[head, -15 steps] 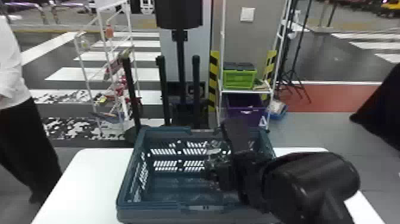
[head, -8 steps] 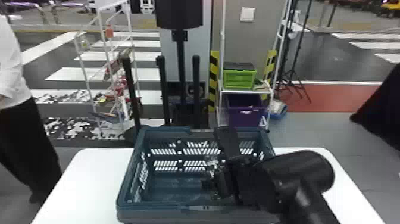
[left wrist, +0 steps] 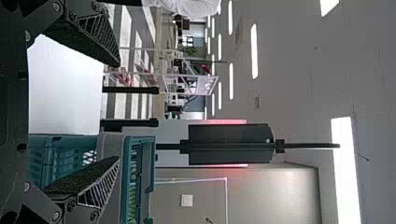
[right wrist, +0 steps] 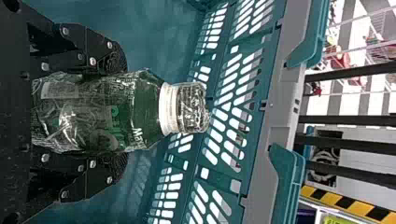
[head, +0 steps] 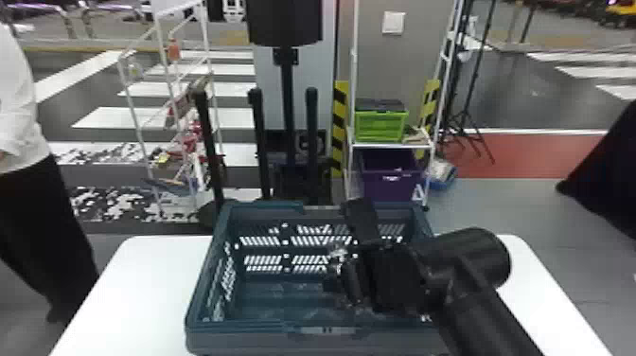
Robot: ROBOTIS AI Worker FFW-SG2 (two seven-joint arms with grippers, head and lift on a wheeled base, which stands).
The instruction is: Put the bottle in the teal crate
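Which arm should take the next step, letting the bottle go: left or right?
Right, I'd say: the right gripper has the bottle between its fingers, over the teal crate's inside. The left gripper is open and empty.

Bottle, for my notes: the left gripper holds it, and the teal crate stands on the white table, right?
Wrong side: the right wrist view shows the right gripper holding the bottle. The teal crate does stand on the white table.
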